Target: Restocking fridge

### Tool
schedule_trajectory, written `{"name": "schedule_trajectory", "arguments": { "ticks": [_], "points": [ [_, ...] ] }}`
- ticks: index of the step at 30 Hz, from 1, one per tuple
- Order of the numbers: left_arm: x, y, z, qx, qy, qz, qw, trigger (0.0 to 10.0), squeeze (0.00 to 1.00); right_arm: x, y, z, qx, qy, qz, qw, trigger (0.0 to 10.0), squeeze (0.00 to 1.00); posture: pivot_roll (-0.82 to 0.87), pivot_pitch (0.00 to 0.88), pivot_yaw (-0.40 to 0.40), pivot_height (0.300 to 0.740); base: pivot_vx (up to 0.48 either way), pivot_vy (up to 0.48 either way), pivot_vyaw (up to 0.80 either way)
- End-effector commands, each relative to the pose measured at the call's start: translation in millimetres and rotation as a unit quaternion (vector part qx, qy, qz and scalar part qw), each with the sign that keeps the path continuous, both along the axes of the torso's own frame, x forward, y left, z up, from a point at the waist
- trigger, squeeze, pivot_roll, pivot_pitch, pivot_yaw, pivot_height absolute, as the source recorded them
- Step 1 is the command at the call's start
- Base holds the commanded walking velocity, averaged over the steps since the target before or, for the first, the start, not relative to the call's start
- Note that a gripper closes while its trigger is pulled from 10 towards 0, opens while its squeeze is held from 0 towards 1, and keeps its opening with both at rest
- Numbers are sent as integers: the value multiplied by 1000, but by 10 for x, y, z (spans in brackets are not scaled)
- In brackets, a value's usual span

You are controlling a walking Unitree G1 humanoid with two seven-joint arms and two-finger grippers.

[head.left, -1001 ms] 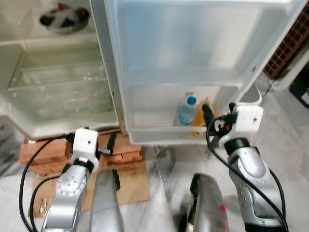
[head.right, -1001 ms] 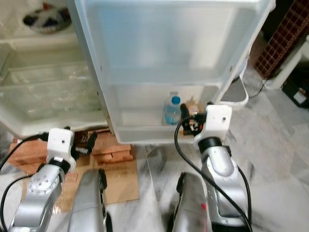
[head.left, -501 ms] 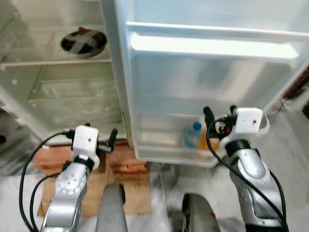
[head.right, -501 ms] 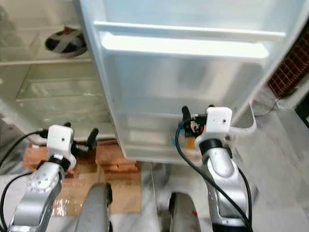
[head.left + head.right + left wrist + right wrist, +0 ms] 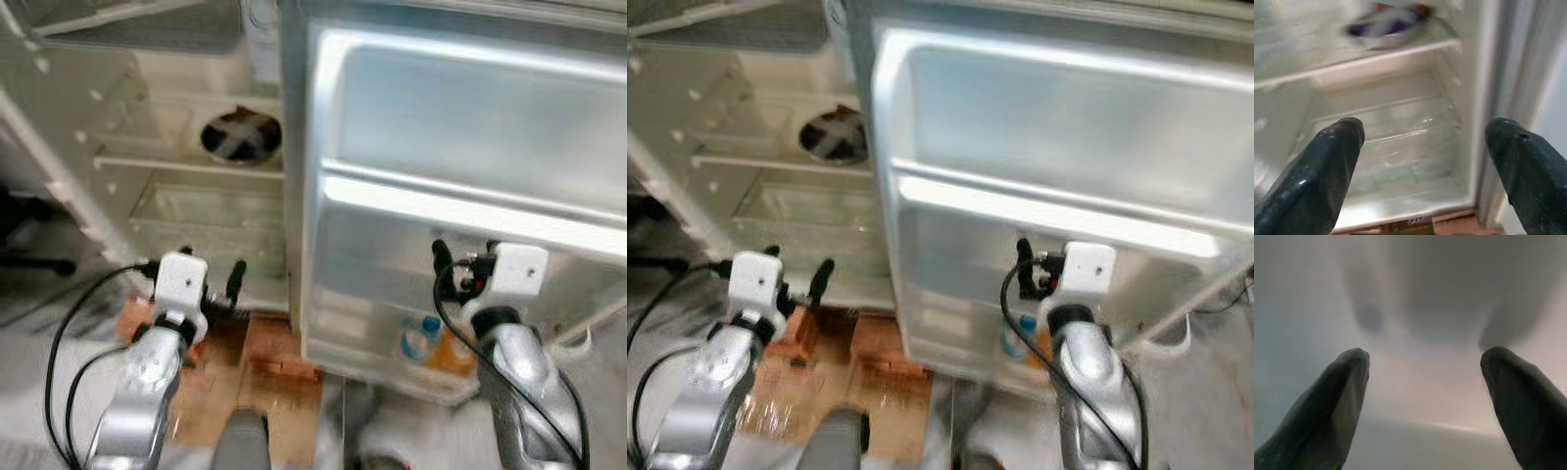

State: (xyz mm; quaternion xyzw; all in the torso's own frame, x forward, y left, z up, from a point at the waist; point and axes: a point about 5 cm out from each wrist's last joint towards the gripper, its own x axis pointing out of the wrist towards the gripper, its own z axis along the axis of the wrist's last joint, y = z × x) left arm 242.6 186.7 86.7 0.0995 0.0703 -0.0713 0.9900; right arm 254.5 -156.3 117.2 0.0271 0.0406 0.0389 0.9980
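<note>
Left eye view: the fridge door [image 5: 460,176] is swung wide so its lowest shelf can be reached; a blue-capped water bottle [image 5: 419,339] and an orange bottle [image 5: 453,354] are stored there side by side. A covered bowl [image 5: 239,134] is kept on a shelf left of the door. The right gripper [image 5: 460,264] is raised close before the door, fingers spread, nothing held. The left gripper [image 5: 1422,161] is levelled at the compartment left of the door, spread and unloaded.

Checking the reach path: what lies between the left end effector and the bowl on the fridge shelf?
Nothing but a bare glass shelf; the left end effector, open, faces the bowl in the left wrist view.
</note>
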Motion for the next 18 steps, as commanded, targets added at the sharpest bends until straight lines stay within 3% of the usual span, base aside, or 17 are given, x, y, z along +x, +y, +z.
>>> {"name": "schedule_trajectory", "arguments": {
  "ticks": [1,11,18],
  "points": [
    [46,-190,41,-12,-11,-30,999,10000,0,36,-147,247,-25,-55,-27,998,10000,0,8,17,-6,734,0,0,0],
    [37,-185,36,-14,-11,-30,999,10000,0,-15,-157,119,-25,-7,-27,999,10000,0,5,33,-10,734,0,0,0],
    [40,-206,34,-15,-10,-32,999,10000,0,-33,-167,94,-26,4,-21,999,10000,0,-1,37,-9,734,-281,-35,0]
  ]
}}
